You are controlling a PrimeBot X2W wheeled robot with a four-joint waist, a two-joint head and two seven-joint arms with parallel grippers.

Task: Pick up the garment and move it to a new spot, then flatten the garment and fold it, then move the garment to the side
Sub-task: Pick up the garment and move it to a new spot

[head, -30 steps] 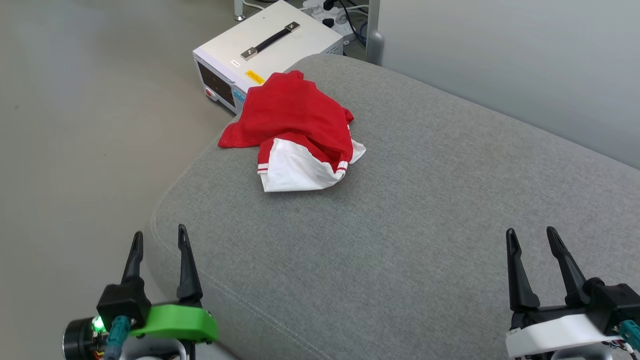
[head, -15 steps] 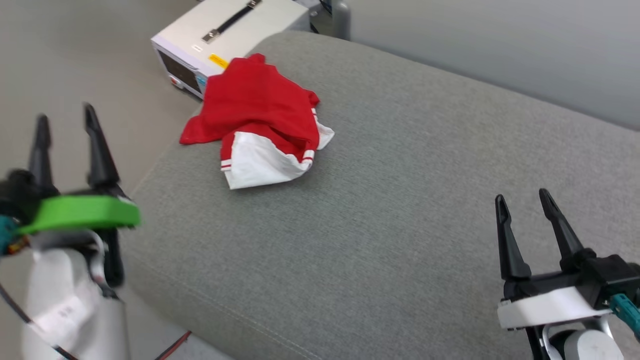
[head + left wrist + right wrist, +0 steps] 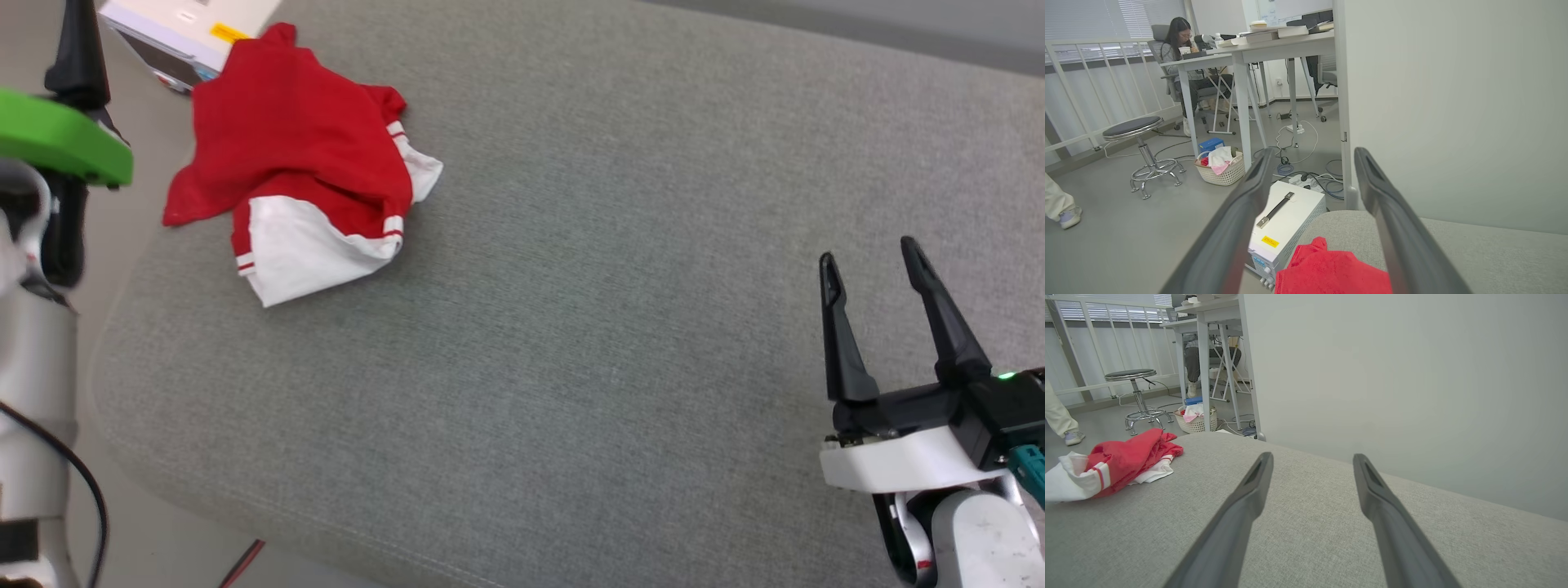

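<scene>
Both grippers were spread wide and held nothing. The right gripper point(image 3: 869, 249) hovered low over the near right part of the grey cushion point(image 3: 620, 343), well apart from the work. The left gripper point(image 3: 1314, 151) was raised off the cushion's left edge, near the garment point(image 3: 294, 155) but not touching it; its wrist view looked out past the fingers across the room, with red cloth only at the bottom edge.

The garment lay crumpled at the cushion's far left corner. It was a red heap with a white sleeve and striped trim turned toward the near side, and one red flap reached the rim. It looked light, soft and limp, so it would likely sag and trail from whichever point was pinched. The raised red ridge on top, or the bunched sleeve hem, seemed a better hold than any layer lying flat on the weave. The upholstery was broad, slightly padded and coarse enough to drag at cloth.

Just beyond the corner sat a white instrument box point(image 3: 1286, 220) on the floor. Farther off were a laundry basket point(image 3: 1220, 171), a stool point(image 3: 1133, 126), a desk point(image 3: 1274, 45) and a seated person point(image 3: 1175, 45).
</scene>
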